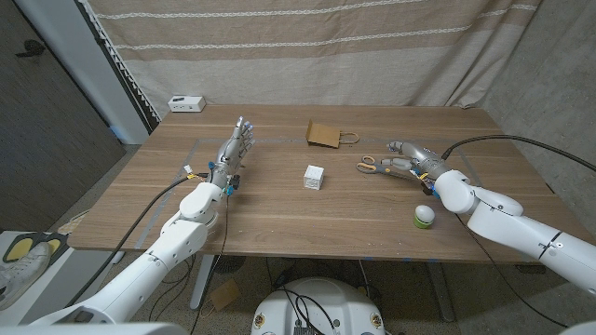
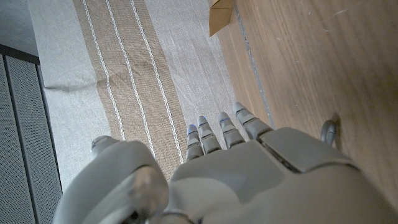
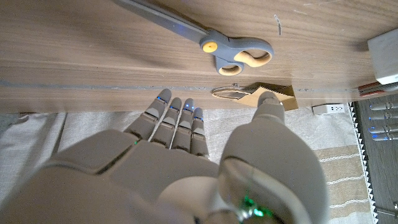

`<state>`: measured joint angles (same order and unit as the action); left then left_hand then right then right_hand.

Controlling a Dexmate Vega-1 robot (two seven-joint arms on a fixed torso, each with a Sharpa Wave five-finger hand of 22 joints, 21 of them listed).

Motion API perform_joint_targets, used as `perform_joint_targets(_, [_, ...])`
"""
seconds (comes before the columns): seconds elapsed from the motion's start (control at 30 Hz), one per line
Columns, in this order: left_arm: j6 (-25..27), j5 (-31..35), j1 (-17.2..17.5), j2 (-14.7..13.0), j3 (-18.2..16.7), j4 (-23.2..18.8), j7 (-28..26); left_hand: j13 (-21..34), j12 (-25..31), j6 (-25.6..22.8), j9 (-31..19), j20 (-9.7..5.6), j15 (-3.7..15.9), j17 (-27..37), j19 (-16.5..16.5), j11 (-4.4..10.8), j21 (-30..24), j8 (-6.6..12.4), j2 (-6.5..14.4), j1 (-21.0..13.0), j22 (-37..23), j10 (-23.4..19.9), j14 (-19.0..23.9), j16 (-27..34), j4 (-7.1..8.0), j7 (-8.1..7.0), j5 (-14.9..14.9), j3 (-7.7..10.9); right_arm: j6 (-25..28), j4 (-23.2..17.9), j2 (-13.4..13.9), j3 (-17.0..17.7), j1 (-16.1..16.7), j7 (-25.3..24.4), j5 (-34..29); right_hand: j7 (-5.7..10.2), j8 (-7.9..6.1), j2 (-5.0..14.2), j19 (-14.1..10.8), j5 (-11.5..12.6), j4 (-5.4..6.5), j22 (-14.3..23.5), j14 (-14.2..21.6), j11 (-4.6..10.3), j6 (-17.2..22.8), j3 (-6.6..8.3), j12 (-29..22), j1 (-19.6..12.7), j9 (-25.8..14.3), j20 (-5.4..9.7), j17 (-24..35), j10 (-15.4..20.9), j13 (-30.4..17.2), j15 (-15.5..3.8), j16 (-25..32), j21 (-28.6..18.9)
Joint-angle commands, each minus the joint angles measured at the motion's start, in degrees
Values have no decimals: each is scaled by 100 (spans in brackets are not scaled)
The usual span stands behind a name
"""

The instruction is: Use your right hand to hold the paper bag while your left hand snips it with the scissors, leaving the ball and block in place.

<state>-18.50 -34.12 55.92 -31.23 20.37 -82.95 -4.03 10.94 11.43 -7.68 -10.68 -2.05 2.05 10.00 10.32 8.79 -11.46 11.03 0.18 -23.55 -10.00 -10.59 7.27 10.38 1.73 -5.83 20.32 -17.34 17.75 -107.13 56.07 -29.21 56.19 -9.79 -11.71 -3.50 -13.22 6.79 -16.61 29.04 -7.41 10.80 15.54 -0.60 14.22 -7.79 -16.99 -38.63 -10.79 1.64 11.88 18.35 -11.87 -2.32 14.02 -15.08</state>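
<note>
The brown paper bag [image 1: 322, 135] lies at the table's far middle, its handle toward my right side; it also shows in the left wrist view [image 2: 221, 14] and the right wrist view [image 3: 268, 95]. The scissors [image 1: 369, 166], with grey and orange handles [image 3: 236, 53], lie just left of my right hand [image 1: 410, 160]. That hand [image 3: 186, 162] hovers by them with fingers extended, holding nothing. A white block [image 1: 314, 177] stands mid-table. A green and white ball [image 1: 424, 217] sits near the front right. My left hand [image 1: 231, 156] is at the left, fingers straight [image 2: 217, 134] and empty.
A small white box [image 1: 187, 103] sits at the table's back left corner. A striped curtain [image 1: 307, 46] hangs behind the table. Black cables run along both arms.
</note>
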Motion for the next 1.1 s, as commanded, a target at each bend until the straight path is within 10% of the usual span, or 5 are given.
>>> perform_joint_targets(0.03, [-35, -18, 3, 30, 20, 19, 24, -3, 36, -64, -9, -522, 847, 7, 39, 0, 19, 40, 24, -24, -19, -50, 21, 27, 23, 5, 23, -12, 189, -71, 31, -88, 2, 5, -181, 11, -54, 8, -65, 14, 4, 7, 46, 18, 48, -21, -59, -94, -20, 11, 17, 53, -10, -288, 51, -44])
perform_joint_targets(0.43, [-26, -2, 48, 20, 11, -23, -31, -3, 32, -67, -9, -524, 842, 8, 39, -8, 20, 38, 25, -25, -19, -43, 21, 25, 25, 14, 23, -12, 359, -78, 51, -221, -94, 183, -341, -12, -27, 15, -83, 10, 14, 10, 81, -2, 32, -22, -57, -103, -22, -12, 24, 64, -13, -285, 55, -36])
perform_joint_targets(0.57, [-14, -6, 60, 19, 15, -32, -35, -3, 30, -66, -9, -524, 842, 8, 39, -2, 20, 37, 25, -24, -19, -39, 18, 23, 25, 12, 23, -12, 350, -43, 43, -251, -125, 211, -369, 288, 11, 30, -161, -2, 41, 27, 119, 187, -10, -29, -80, -100, -38, -35, 56, 88, -59, -486, 65, -48])
perform_joint_targets(1.1, [2, 23, 61, 27, 26, -46, -78, -3, 30, -70, -8, -521, 838, 8, 38, 3, 21, 36, 24, -22, -20, -45, 22, 23, 29, 13, 23, -14, 567, -35, 34, -382, -210, 337, -533, 207, -22, 81, -403, -24, 82, 66, 318, 54, 62, -26, -177, -101, -103, -102, 158, 237, -153, -502, 186, -132])
